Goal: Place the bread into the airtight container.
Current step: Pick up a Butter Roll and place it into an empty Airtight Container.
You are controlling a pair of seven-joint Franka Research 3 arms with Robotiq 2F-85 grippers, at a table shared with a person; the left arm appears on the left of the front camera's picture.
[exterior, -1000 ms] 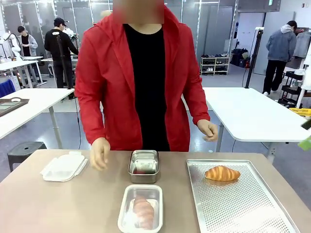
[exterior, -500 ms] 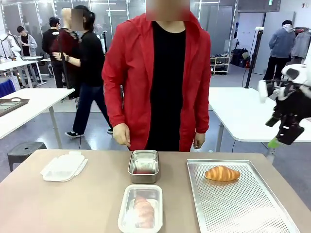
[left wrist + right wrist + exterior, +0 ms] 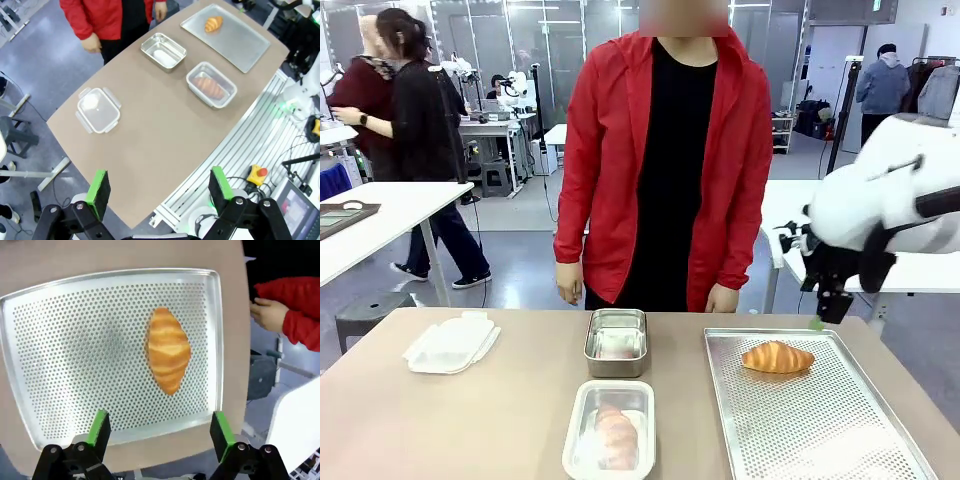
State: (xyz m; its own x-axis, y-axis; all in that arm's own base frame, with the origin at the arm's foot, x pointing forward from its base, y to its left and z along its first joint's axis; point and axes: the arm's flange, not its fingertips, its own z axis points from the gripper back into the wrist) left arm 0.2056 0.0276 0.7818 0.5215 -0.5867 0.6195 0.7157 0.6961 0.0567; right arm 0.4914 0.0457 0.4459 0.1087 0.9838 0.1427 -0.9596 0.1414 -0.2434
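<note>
The bread, a golden croissant [image 3: 777, 357] [image 3: 168, 350] [image 3: 213, 23], lies on the far part of a perforated metal tray [image 3: 820, 430] [image 3: 75, 340] at the right. My right gripper [image 3: 825, 315] [image 3: 159, 432] hangs open above the tray's far edge, a little right of the croissant and not touching it. The clear airtight container [image 3: 610, 428] [image 3: 211, 84] sits at the near centre with another piece of bread inside. High above the table's left end, my left gripper [image 3: 159, 186] is open and holds nothing.
A steel box [image 3: 616, 340] [image 3: 163, 50] stands just beyond the clear container. A clear clip lid [image 3: 452, 343] [image 3: 98, 110] lies at the left. A person in a red jacket [image 3: 665, 170] stands at the far edge, hands hanging down.
My right arm has swung in from the right and come down to the tray's far edge. The person has drawn one hand back from over the table and stands upright.
</note>
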